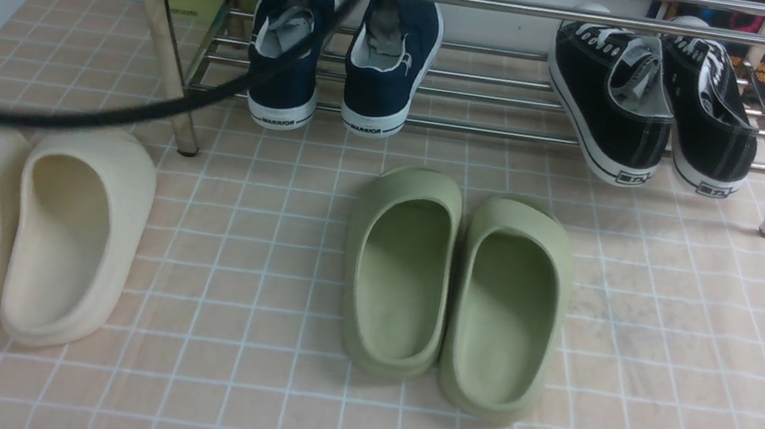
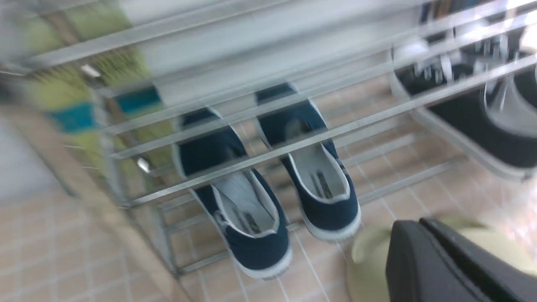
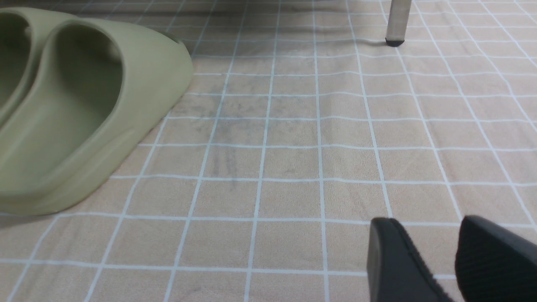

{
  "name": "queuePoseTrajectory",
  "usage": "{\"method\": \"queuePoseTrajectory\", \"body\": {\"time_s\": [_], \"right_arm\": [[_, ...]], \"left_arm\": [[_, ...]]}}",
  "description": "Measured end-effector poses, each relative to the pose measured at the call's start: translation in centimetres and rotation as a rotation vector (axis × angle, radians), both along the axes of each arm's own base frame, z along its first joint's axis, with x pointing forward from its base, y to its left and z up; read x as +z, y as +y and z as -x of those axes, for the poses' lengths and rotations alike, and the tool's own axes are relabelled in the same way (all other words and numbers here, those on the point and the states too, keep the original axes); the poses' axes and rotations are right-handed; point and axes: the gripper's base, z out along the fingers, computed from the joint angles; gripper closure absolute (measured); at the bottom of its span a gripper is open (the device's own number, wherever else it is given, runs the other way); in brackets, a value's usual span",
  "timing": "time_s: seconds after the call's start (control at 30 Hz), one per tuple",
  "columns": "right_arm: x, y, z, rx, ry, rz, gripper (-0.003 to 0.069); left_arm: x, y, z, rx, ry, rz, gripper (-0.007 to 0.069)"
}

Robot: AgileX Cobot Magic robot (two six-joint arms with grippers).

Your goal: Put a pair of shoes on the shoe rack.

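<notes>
Navy canvas, the pair of shoes [image 1: 379,87] sat on the lower shelf of the shoe rack [image 1: 502,5], toward its left end. Their toes were hidden behind an upper tube, and a black cable [image 1: 143,110] crossed the left one. The left wrist view was smeared with blur, and only a bit of the left arm showed from the front. The left gripper [image 2: 436,251] hung near the rack, jaws pressed together on nothing. The right gripper [image 3: 428,228] hovered low over the tiled floor [image 3: 293,167] right of the green clogs [image 1: 454,292], jaws apart and empty. Both shoes pointed toes far, heels near, long axes running near to far, side by side.
</notes>
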Motion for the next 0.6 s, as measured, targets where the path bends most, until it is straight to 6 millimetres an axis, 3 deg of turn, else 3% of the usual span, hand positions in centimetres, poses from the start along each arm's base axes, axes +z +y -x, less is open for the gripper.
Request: {"method": "queuePoseTrajectory", "body": {"time_s": [0.03, 0.1, 0.13, 0.37, 0.43, 0.5, 0.6], "right_arm": [[0.0, 0.0, 0.0, 0.000, 0.000, 0.000, 0.0419], [0.0, 0.0, 0.0, 0.000, 0.000, 0.000, 0.0419], [0.0, 0.0, 0.0, 0.000, 0.000, 0.000, 0.0419], [0.0, 0.0, 0.0, 0.000, 0.000, 0.000, 0.0419], [0.0, 0.0, 0.0, 0.000, 0.000, 0.000, 0.0419], [0.0, 0.0, 0.0, 0.000, 0.000, 0.000, 0.0419], [0.0, 0.0, 0.0, 0.000, 0.000, 0.000, 0.0419]], "left_arm": [[-0.3, 1.1, 2.4, 0.013, -0.066, 0.028, 0.0601], [-1.6, 2.2, 4.9, 0.021, -0.128, 0.052, 0.0601], [-1.6, 2.4, 5.4, 0.022, -0.141, 0.061, 0.0601], [-10.7, 4.8, 10.8, 0.042, -0.058, 0.060, 0.0601], [-11.9, 5.1, 11.7, 0.045, -0.050, 0.068, 0.0598], [-13.8, 6.1, 14.0, 0.047, -0.073, 0.086, 0.0594], [-14.5, 6.9, 15.9, 0.048, -0.121, 0.109, 0.0592]]}}
